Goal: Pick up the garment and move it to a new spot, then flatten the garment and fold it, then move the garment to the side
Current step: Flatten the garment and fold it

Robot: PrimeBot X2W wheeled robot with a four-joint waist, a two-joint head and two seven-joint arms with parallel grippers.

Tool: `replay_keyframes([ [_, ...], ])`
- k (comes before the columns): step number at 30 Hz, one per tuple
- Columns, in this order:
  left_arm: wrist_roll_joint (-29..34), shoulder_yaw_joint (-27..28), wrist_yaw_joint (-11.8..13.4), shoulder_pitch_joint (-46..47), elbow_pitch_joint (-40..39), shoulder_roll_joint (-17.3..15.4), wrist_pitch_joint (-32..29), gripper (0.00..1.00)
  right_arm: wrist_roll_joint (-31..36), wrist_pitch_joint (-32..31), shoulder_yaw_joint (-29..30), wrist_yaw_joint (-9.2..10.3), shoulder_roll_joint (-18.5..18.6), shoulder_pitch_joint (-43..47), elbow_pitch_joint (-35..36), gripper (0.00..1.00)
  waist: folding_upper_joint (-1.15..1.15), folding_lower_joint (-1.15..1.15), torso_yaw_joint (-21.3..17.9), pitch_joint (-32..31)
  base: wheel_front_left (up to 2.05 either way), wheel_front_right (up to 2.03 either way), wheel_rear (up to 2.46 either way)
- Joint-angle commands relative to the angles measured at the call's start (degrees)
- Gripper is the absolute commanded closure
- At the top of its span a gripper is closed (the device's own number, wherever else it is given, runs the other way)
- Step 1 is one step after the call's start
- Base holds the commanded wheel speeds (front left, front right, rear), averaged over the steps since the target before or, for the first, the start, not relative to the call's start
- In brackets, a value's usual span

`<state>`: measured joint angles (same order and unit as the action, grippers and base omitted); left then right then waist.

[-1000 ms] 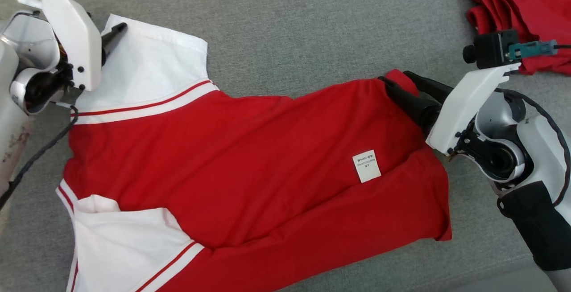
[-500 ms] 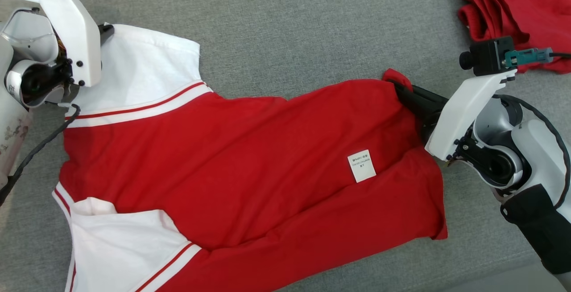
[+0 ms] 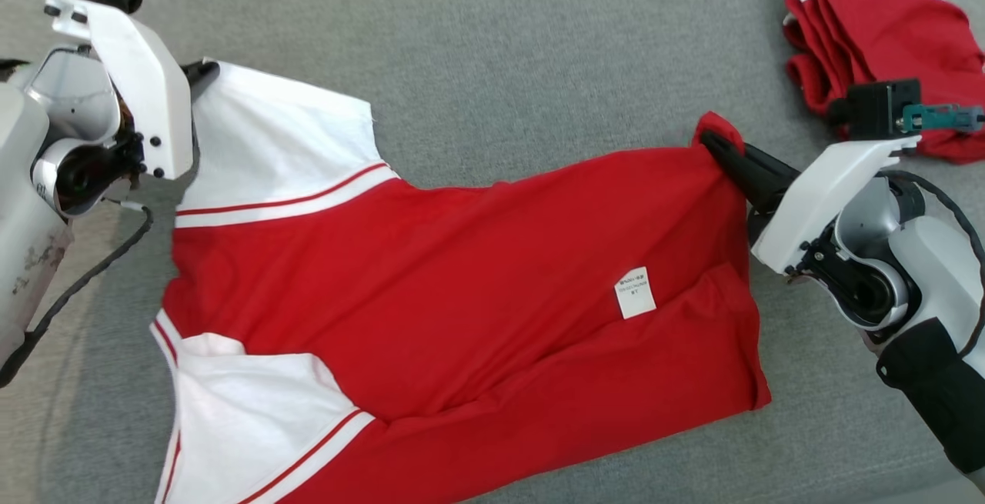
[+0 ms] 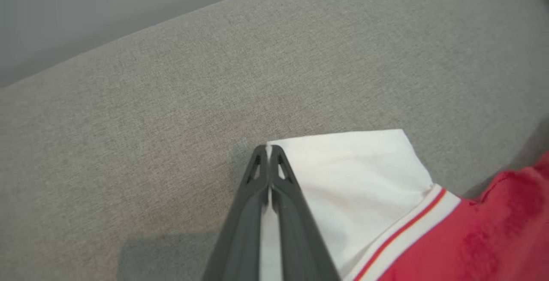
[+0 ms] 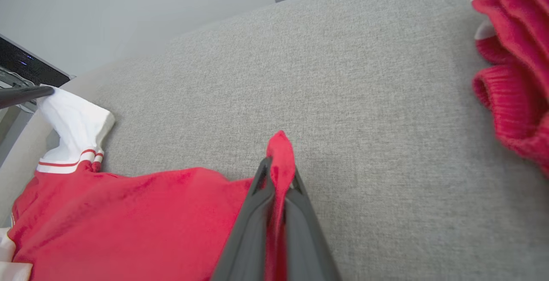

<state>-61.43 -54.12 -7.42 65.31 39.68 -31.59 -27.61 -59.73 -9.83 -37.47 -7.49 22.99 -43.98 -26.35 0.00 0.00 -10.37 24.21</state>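
Note:
The garment (image 3: 462,273) is a red shirt with white sleeves and red-striped bands where the sleeves join the body, spread across the grey cushion with a white label on its right half. My left gripper (image 3: 206,70) is shut on the corner of the far white sleeve (image 4: 343,173), the cloth pinched between its dark fingers (image 4: 279,195). My right gripper (image 3: 712,141) is shut on the far red hem corner (image 5: 281,152), which sticks up past the fingertips. The cloth between the two grips is lifted and pulled fairly taut. The near sleeve (image 3: 246,412) lies flat at lower left.
A pile of other red and white garments (image 3: 885,35) lies at the far right (image 5: 514,66). The grey cushion (image 3: 539,50) stretches bare behind the shirt, with its back edge and a wall beyond in both wrist views. A black cable hangs by my left arm.
Both grippers went from open to shut, the left on the white sleeve corner, the right on the red hem corner. The head camera has shifted; the far edge is now lifted.

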Motion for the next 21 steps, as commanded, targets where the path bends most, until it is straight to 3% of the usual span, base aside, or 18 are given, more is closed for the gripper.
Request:
replay_keyframes([
  [1,-0.8,-0.2,-0.1,-0.9,-0.1,-0.8,0.7,1.0,-0.4,0.9,-0.2,-0.01,0.7,0.7,-1.5,1.0,0.0,0.0,1.3,-2.3,0.0,0.0,0.0],
  [13,-5.1,-3.4,-0.1,-5.9,-5.1,-3.2,1.0,1.0,-3.0,3.5,-2.1,-0.01,1.6,3.3,-6.9,1.0,0.0,0.0,4.6,-9.5,0.0,0.0,0.0],
  [21,-11.9,-6.6,-0.1,-10.8,-14.6,-7.3,-7.9,1.0,-4.9,1.9,-4.5,-0.01,3.9,6.4,-5.9,1.0,0.0,0.0,6.2,-14.8,0.0,0.0,0.0],
])
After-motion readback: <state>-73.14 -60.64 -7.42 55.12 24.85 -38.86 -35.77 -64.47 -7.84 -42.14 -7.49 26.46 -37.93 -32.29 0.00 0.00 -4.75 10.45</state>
